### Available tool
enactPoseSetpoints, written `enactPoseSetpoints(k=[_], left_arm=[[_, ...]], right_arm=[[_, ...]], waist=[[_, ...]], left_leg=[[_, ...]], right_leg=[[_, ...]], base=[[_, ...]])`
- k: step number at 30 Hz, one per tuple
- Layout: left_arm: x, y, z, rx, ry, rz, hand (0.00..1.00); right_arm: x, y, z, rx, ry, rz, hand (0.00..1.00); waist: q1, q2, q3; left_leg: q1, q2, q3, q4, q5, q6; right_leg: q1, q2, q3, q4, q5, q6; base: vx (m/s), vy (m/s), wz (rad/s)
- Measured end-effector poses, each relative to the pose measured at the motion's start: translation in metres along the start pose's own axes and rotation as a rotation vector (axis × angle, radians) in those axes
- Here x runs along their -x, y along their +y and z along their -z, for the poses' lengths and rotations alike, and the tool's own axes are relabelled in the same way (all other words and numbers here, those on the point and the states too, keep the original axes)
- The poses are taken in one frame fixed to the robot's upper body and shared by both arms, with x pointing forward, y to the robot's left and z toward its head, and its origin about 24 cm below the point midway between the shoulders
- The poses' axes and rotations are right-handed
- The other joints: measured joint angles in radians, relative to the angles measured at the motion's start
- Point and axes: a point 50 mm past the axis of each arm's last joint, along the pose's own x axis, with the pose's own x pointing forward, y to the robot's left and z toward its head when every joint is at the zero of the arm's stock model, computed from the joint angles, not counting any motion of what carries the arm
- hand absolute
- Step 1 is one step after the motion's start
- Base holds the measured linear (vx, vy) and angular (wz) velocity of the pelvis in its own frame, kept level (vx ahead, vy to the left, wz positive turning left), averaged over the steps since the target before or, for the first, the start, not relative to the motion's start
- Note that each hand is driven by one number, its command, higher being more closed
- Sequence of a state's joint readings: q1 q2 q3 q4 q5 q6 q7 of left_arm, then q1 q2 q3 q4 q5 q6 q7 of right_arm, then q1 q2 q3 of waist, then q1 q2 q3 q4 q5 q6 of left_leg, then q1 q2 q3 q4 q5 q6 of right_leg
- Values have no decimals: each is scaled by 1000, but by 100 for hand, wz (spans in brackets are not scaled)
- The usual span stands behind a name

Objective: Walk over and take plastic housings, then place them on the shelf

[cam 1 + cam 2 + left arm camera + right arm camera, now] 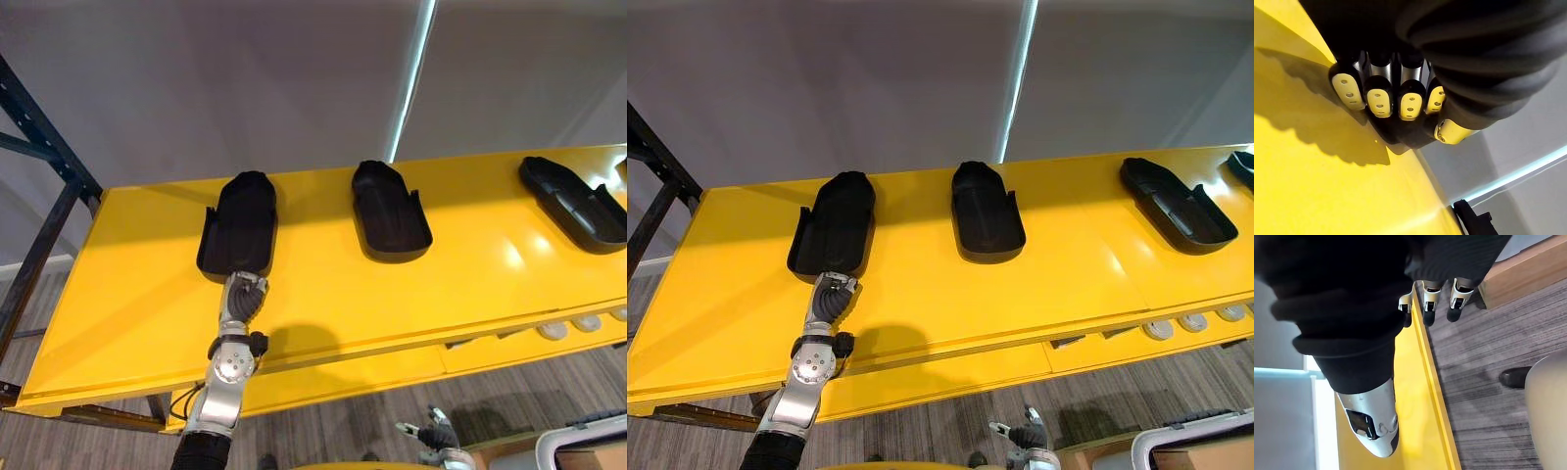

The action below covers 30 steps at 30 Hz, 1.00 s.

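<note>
Black plastic housing [238, 225] touching left robot hand [242, 297]

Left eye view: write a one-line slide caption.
Left hand at the near end of the leftmost housing on the yellow shelf.

1. A plain grey wall [245, 78] rises beyond the left hand [243, 297], behind the glossy yellow metal shelf [323, 294].
2. A thin bright vertical light strip [415, 78] runs up to the hand's right.
3. A dark blue steel rack frame [44, 157] stands well to its left.
4. Grey streaked floor [333, 421] lies below it.
</note>
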State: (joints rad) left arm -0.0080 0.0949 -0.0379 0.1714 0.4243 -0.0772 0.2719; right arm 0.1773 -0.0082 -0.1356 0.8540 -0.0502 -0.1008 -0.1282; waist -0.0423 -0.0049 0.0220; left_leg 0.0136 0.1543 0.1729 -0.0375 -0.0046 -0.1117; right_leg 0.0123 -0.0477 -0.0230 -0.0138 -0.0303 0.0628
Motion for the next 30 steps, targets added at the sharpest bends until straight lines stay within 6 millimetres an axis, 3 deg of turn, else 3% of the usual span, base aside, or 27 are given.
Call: enactPoseSetpoints(k=[11,16,20,23,26,27,30], left_arm=[[-4,3,-3,-9,-17,-12,100],[-3,13,-26,83,-108,-53,100],[16,53,-80,201,-398,-189,100],[32,86,-96,238,-520,-357,100],[48,115,-89,258,-527,-548,100],[57,133,-74,270,-471,-680,100],[77,155,-48,275,-348,-872,100]], right_arm=[[1,5,0,20,0,-20,0],[0,5,1,20,5,-19,0],[-2,6,5,27,32,-24,0],[-2,6,4,28,29,-23,0],[-3,2,4,37,31,-14,0],[-3,-1,7,41,41,-8,0],[-2,-2,10,29,58,2,0]], waist=[[-6,-14,-1],[-5,-14,-1],[3,-15,1],[6,-11,8],[22,-2,14],[38,1,15],[61,-2,17]], left_leg=[[-1,-8,-1,-35,24,1],[-2,-16,-24,-45,33,6],[-10,-17,-42,-32,34,5],[-9,-17,-62,-24,33,5],[-3,-16,-79,-15,31,5],[-2,-15,-87,-14,29,7],[-3,-13,-94,-10,29,8]], right_leg=[[-12,-3,-2,-27,22,2],[5,-10,-29,-34,22,2],[12,-12,-33,-22,13,7],[18,-12,-42,0,-10,6],[18,-11,-53,38,-36,5],[19,-10,-58,51,-46,3],[19,-10,-69,68,-58,3]], base=[[-35,1,0],[37,6,14],[1,4,14],[-36,-6,18],[-50,-16,19],[-41,-15,12],[-23,-13,17]])
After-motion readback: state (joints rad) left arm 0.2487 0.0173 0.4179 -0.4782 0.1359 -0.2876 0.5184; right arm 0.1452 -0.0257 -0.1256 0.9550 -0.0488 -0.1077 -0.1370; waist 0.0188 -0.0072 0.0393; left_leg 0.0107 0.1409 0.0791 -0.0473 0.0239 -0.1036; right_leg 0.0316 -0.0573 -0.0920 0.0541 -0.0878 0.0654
